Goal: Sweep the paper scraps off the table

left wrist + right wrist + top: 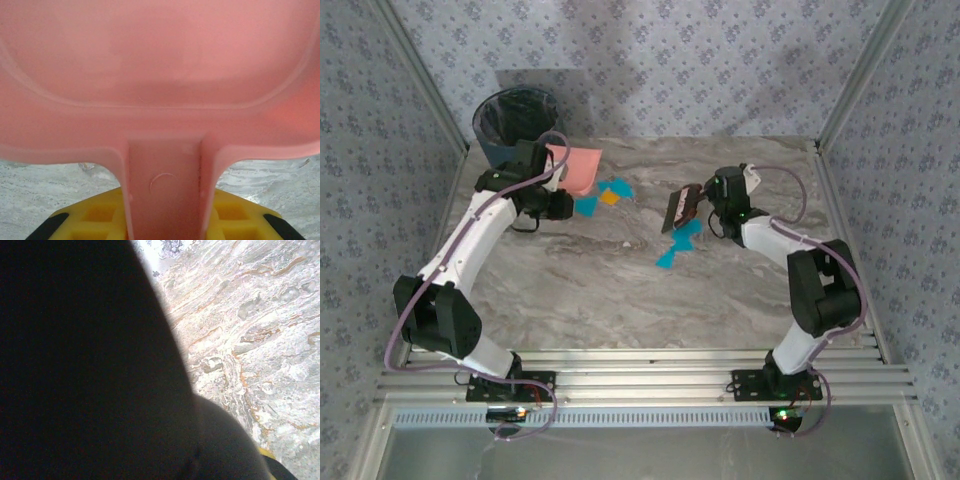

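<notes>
My left gripper [548, 170] is shut on the handle [167, 190] of a pink dustpan [578, 168], which is held up above the table [620, 290] at the back left with its mouth toward the back wall. In the left wrist view the dustpan's tray [160, 65] looks bare. My right gripper [712, 205] is shut on a dark brush [680, 208], held just above the table right of centre; the brush [90, 365] is a black mass close to the right wrist camera. Teal scraps [586, 206] and an orange scrap [609, 197] lie on the table near the dustpan. More teal scraps [680, 242] lie below the brush.
A dark bin [515, 120] with a black liner stands at the back left corner, behind the dustpan. Aluminium rails [640, 375] edge the table's near side. Patterned walls close in the left, back and right. Marble surface [250, 315] shows beside the brush.
</notes>
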